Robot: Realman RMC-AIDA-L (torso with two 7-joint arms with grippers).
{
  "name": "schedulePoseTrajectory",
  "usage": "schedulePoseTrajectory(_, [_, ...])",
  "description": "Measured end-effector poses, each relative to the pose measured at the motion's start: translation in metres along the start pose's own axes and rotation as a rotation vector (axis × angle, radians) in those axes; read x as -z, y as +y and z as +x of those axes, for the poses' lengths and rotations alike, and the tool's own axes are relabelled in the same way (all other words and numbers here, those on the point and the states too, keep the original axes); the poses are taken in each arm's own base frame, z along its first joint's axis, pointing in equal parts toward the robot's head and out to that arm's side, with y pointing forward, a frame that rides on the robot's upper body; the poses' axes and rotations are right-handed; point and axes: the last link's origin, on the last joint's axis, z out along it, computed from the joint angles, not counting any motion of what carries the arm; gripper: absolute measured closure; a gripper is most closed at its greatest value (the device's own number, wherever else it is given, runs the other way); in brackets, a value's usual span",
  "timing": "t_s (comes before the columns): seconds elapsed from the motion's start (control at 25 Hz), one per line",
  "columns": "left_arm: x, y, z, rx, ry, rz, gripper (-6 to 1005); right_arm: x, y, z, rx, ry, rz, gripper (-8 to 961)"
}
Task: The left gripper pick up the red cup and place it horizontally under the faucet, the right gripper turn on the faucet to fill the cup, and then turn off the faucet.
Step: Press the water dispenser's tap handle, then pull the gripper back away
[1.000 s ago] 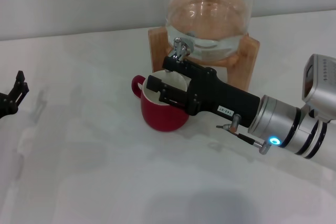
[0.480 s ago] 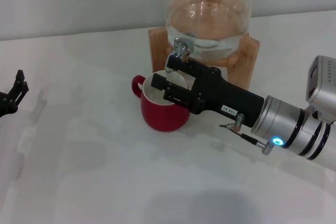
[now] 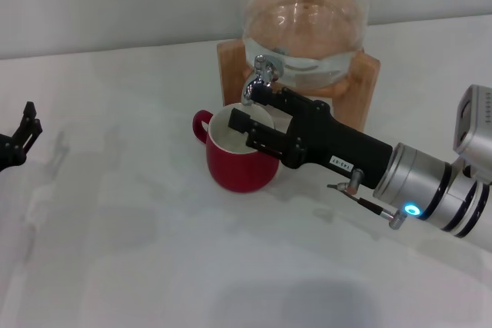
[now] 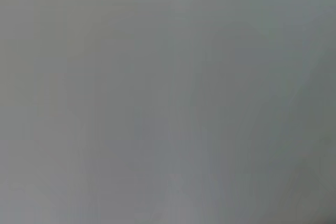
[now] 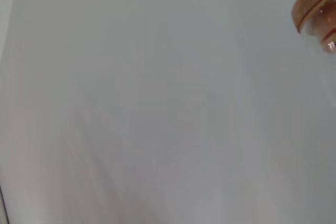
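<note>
The red cup (image 3: 234, 157), a squat, rounded glazed mug with a white inside and a small loop handle, stands upright on the smooth white desk (image 3: 154, 251), directly below the faucet (image 3: 260, 76). The faucet is shiny chrome with a down-curved spout, fixed to a clear glass dispenser (image 3: 307, 21) on a wooden stand (image 3: 361, 86). The right claw (image 3: 244, 109), long and matte black, reaches across the cup's rim with its fingers apart, its upper finger at the faucet. The left claw (image 3: 27, 127) sits at the desk's left edge, well apart from the cup, fingers spread, holding nothing.
</note>
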Motion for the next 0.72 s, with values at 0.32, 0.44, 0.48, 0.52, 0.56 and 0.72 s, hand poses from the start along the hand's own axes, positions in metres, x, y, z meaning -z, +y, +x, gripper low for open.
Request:
schedulePoseTrajectory(0.32, [0.0000, 0.0001, 0.0000, -0.001, 0.000, -0.001, 112, 0.0017, -0.0005, 0.0005, -0.001, 0.000, 0.006, 231])
schedulePoseTrajectory(0.44, [0.0000, 0.0002, 0.0000, -0.001, 0.000, -0.001, 111, 0.0017, -0.0005, 0.0005, -0.002, 0.000, 0.006, 231])
schedulePoseTrajectory(0.48, [0.0000, 0.0002, 0.0000, -0.001, 0.000, -0.001, 111, 0.0016, -0.0005, 0.0004, -0.002, 0.000, 0.006, 231])
schedulePoseTrajectory(0.52, [0.0000, 0.0002, 0.0000, -0.001, 0.000, -0.001, 111, 0.0016, -0.0005, 0.0004, -0.002, 0.000, 0.006, 231])
schedulePoseTrajectory(0.56, [0.0000, 0.0002, 0.0000, -0.001, 0.000, -0.001, 111, 0.0016, -0.0005, 0.0004, -0.002, -0.001, 0.006, 231])
schedulePoseTrajectory(0.72, [0.0000, 0.0003, 0.0000, -0.001, 0.000, -0.002, 112, 0.0015, -0.0014, -0.0007, -0.003, -0.009, 0.013, 231])
